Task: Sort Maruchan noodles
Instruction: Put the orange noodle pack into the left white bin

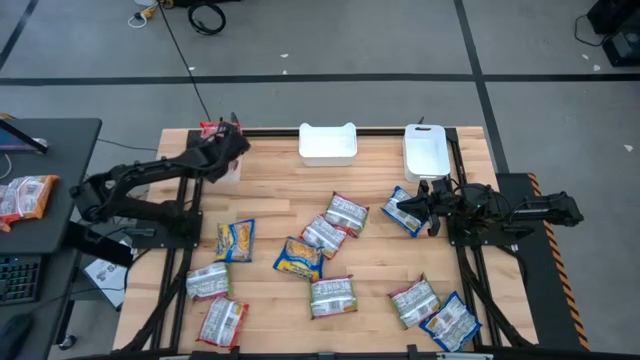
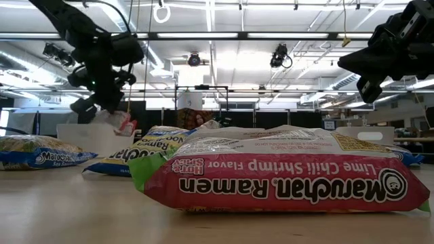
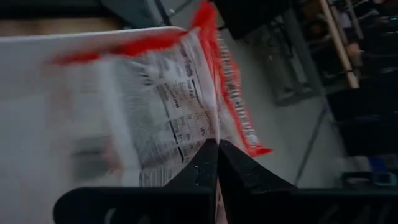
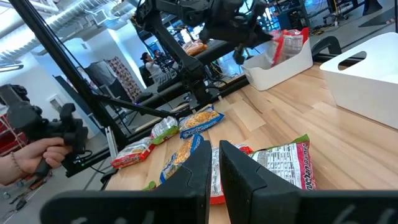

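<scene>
My left gripper (image 1: 228, 142) is at the table's far left corner, shut on a red-orange noodle packet (image 1: 211, 128) over a white bin (image 4: 280, 65). Several other Maruchan packets lie flat on the table: blue-yellow ones (image 1: 235, 240) (image 1: 298, 258), silvery-green ones (image 1: 347, 212) (image 1: 332, 296), and a red one (image 1: 222, 322). A lime chili shrimp packet (image 2: 285, 173) fills the low view. My right gripper (image 1: 408, 210) hangs shut and level at the right, above a blue packet (image 1: 402, 218), touching nothing. My left gripper pinches the red-orange packet between its two fingers, on the printed back near the red crimped edge (image 3: 208, 134). The packet (image 4: 287, 42) hangs from the fingers over the bin's open top. Whether its lower end touches the bin, I cannot tell.
Two more white bins (image 1: 328, 143) (image 1: 425, 150) stand along the far edge. More packets lie at the near right (image 1: 413, 300) (image 1: 450, 322). A side desk with a packet (image 1: 25, 197) is left of the table. A person's hand (image 4: 28, 155) holds a controller beyond the table.
</scene>
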Tool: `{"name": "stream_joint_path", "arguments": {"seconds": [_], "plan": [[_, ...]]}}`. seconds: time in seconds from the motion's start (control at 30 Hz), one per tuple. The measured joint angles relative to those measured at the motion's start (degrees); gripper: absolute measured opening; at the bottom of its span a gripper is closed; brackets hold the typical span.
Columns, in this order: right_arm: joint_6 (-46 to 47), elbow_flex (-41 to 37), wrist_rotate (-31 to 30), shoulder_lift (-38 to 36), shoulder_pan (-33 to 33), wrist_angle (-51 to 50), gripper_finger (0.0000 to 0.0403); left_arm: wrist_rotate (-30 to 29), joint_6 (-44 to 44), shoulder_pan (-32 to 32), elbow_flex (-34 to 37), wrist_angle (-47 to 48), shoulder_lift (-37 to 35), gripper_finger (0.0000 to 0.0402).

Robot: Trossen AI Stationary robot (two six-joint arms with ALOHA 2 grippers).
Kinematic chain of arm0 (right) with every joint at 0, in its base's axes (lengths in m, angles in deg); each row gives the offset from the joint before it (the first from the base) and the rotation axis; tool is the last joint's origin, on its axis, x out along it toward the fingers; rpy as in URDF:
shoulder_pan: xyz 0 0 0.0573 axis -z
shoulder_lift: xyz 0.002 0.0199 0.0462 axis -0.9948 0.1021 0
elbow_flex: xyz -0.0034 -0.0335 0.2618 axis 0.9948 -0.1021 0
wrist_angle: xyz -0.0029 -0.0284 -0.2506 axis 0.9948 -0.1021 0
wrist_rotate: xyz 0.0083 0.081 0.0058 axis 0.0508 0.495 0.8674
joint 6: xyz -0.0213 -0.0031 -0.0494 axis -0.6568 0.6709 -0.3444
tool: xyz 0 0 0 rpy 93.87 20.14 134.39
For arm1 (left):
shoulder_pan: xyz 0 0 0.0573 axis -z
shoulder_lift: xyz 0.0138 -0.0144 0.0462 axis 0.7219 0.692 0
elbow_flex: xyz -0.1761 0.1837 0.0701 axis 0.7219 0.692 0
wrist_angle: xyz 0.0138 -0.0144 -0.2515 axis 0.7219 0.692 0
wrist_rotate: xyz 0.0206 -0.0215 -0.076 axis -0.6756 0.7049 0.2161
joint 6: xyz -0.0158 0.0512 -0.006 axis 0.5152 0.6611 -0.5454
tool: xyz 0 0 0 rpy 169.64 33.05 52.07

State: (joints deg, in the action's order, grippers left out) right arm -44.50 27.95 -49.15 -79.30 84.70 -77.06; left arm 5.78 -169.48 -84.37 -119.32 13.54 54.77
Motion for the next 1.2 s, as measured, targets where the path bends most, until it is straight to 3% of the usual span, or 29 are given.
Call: {"name": "stream_joint_path", "arguments": {"seconds": [0.17,0.73,0.9,1.2], "plan": [[0.0,0.0,0.0,0.0,0.0,0.0,0.0037,0.5,6.9,-2.7,0.3,-6.5,0.0,0.0011],[0.0,0.0,0.0,0.0,0.0,0.0,0.0037,3.4,9.2,-7.6,0.3,-3.4,3.3,0.0015],[0.0,0.0,0.0,0.0,0.0,0.0,0.0037,5.6,12.7,-8.8,0.3,-4.0,3.3,0.0046],[0.0,0.0,0.0,0.0,0.0,0.0,0.0037,12.2,23.8,-10.7,0.3,-10.7,3.0,0.0137]]}}
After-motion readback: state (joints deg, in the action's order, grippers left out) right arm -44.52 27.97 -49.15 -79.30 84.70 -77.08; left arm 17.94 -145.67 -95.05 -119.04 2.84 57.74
